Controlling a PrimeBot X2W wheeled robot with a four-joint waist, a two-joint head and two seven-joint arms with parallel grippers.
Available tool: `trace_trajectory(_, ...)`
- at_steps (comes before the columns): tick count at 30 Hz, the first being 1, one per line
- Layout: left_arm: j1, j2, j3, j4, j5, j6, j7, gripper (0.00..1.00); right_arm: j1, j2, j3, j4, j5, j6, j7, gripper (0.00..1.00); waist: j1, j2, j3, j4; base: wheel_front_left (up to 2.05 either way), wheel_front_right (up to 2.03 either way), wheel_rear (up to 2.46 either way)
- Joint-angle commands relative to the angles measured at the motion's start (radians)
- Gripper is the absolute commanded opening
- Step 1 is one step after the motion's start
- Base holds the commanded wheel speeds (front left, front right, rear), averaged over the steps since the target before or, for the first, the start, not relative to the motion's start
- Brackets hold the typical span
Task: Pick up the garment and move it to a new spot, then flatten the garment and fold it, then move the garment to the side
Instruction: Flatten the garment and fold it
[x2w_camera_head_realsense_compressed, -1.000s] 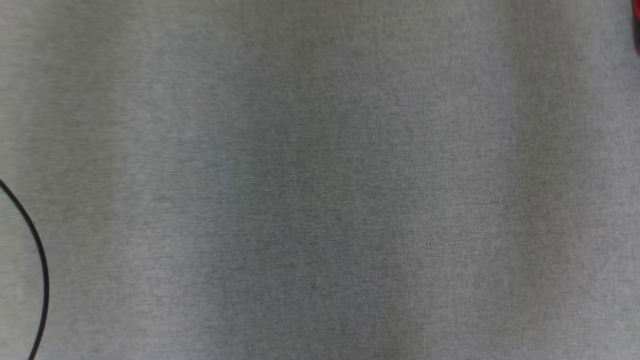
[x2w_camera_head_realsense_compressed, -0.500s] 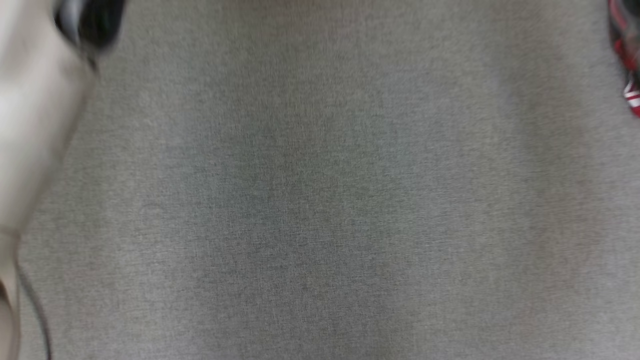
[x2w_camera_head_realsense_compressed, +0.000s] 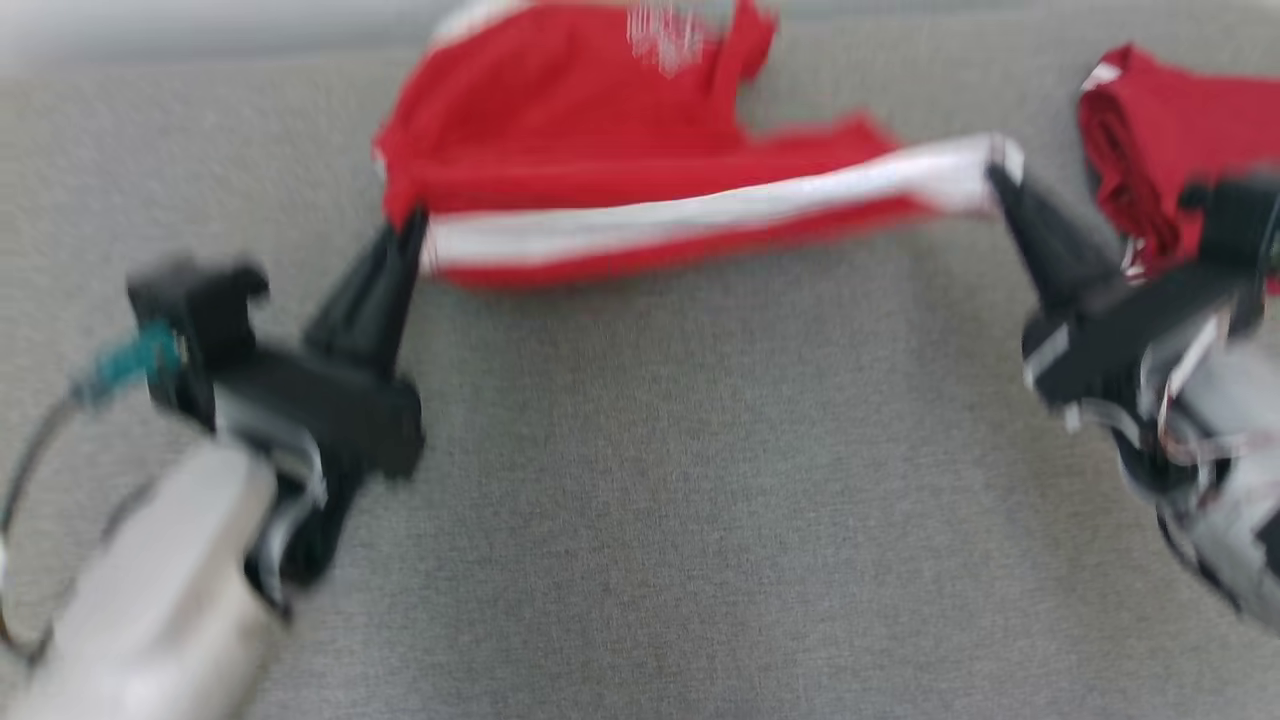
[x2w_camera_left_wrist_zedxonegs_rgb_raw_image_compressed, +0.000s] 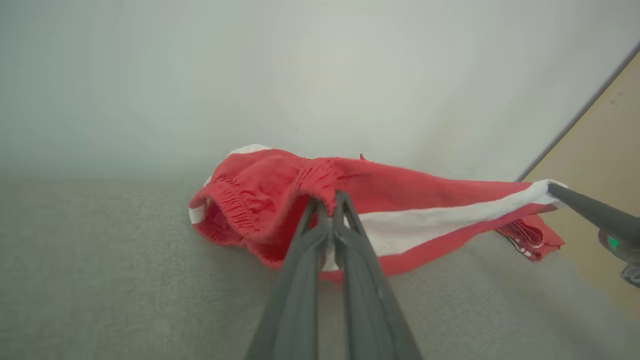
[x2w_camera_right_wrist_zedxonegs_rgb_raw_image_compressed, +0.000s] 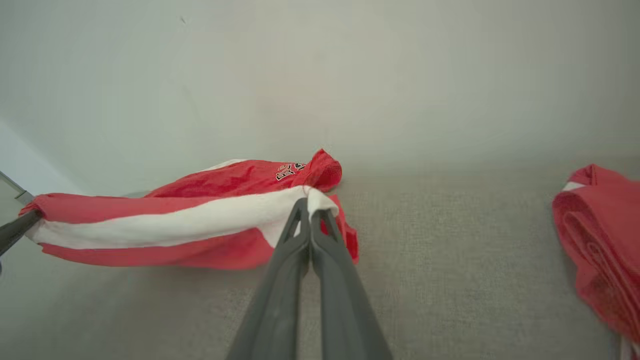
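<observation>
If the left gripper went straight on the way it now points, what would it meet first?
The red garment pinched in the left gripper itself; beyond it, probably the pale wall.

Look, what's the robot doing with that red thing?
The robot is holding a red and white garment by two ends. Its left gripper and right gripper each have their jaws shut on one end, so the cloth is stretched out long between them, low over the grey surface. It is not flat or folded yet. Another red garment lies bunched up off to the right.
</observation>
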Motion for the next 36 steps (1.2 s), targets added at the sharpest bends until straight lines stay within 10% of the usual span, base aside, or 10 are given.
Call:
trace_trajectory(1, 0.054, 0.002, 0.026, -0.031, 0.025, 0.008, -0.002, 0.0, 0.045, -0.019, 0.005, -0.01, 0.007, -0.002, -0.005, 0.0, 0.0003, 0.0001, -0.097, 0.006, 0.0, 0.0, 0.0)
trace_trajectory(16, 0.709, -0.03, 0.116, -0.294, 0.144, 0.05, -0.002, 0.0, 0.599, -0.157, -0.045, -0.194, 0.06, -0.002, -0.02, 0.0, 0.0003, 0.0001, -0.32, 0.035, 0.0, 0.0, 0.0)
trace_trajectory(36, 0.807, -0.048, 0.083, -0.324, 0.217, 0.05, -0.002, 0.0, 0.977, -0.123, -0.354, -0.353, 0.02, -0.002, 0.002, 0.0, 0.0003, 0.0001, -0.358, 0.09, 0.0, 0.0, 0.0)
